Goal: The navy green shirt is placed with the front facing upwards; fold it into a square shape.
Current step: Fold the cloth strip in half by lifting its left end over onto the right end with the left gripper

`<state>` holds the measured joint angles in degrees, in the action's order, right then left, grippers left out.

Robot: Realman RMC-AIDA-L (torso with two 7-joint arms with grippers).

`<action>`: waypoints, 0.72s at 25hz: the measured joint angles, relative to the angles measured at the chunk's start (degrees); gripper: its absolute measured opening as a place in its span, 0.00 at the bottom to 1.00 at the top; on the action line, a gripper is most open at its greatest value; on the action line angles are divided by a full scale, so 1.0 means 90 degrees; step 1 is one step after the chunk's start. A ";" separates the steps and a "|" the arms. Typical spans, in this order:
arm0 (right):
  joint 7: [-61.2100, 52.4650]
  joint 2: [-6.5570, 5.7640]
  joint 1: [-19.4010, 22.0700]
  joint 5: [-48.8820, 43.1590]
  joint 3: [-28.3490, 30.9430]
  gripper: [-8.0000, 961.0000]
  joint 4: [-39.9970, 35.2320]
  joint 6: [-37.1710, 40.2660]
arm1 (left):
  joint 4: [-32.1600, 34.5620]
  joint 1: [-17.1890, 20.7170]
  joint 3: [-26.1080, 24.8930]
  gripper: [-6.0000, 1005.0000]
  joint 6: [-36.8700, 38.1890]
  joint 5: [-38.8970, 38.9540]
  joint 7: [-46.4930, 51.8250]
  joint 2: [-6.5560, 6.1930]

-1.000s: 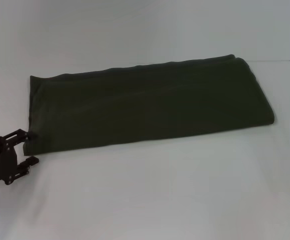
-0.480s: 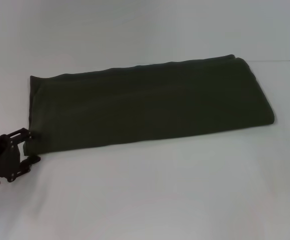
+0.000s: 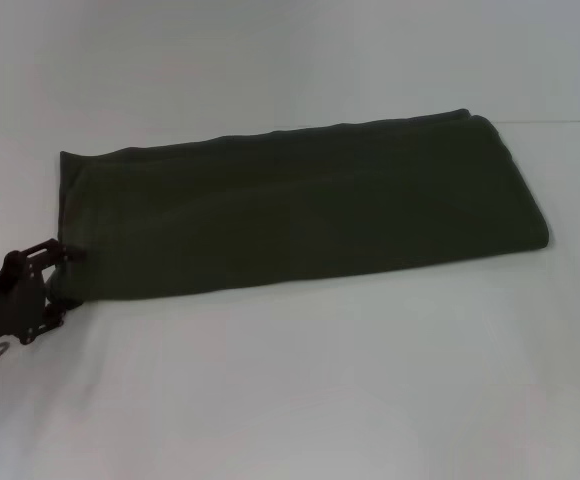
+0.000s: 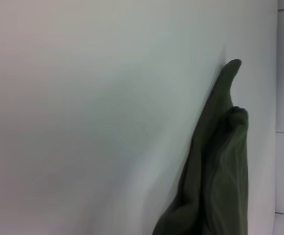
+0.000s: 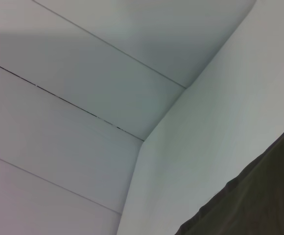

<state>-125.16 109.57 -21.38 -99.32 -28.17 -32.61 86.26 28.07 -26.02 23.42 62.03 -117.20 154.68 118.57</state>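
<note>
The navy green shirt (image 3: 300, 205) lies on the white table (image 3: 330, 380) folded into a long band, running from the left to the far right. My left gripper (image 3: 58, 285) is at the band's near left corner. Its fingers stand apart, one above and one below that corner, and the cloth edge sits between them. In the left wrist view the shirt (image 4: 220, 161) shows close up as a bunched fold. One dark edge of the shirt (image 5: 259, 200) shows in the right wrist view. The right gripper is out of view.
The white tabletop stretches all around the shirt, with a broad stretch in front of it. A wall with panel seams (image 5: 83, 107) shows in the right wrist view.
My left gripper has moved a little forward at the shirt's near left corner, which now lies between its fingers. That corner has been pushed a little away from me; the rest of the shirt has not moved.
</note>
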 joint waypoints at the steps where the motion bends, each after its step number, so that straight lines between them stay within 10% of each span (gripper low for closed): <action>1: 0.0000 0.0001 0.0001 0.0001 0.0001 0.95 0.0000 0.0002 | 0.0001 -0.0024 -0.0001 0.70 -0.0033 0.0003 -0.0004 0.0000; 18: -0.0004 0.0015 -0.0012 0.0008 0.0053 0.95 0.0000 0.0026 | 0.0352 -0.0153 -0.0041 0.69 0.0416 0.0481 -0.0612 0.0174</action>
<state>-125.20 109.70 -21.49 -99.25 -27.69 -32.61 86.49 31.25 -27.40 23.05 65.77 -112.87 149.18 120.13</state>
